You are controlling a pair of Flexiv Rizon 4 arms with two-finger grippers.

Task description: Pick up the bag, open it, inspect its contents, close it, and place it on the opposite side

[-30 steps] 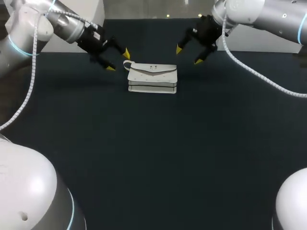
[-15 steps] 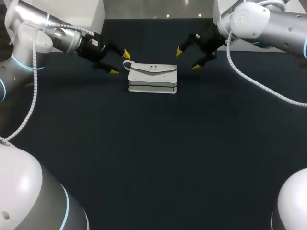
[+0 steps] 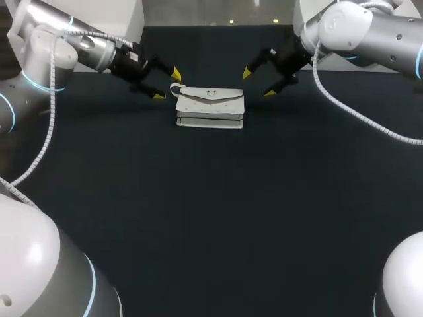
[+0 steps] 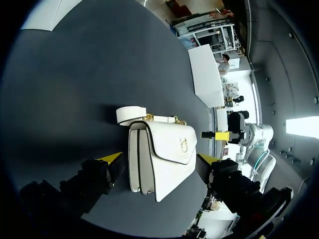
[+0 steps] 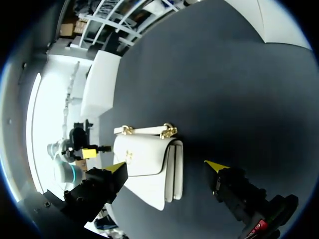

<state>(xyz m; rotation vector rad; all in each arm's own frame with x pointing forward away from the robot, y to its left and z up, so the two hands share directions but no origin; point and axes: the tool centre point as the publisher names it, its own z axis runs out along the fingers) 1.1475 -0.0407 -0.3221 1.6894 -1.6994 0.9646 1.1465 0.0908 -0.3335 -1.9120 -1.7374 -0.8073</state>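
One bag (image 3: 210, 109) lies crosswise, strap (image 3: 175, 87) toward the left pincer (image 3: 166, 84).

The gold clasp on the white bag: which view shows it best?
The left wrist view: the clasp shows large and clear on the bag. The right wrist view shows it smaller; the head view only a speck.

Table (image 3: 211, 218): I see a dark, matte top filling my head view.
Light: even from overhead, casting soft shadows.
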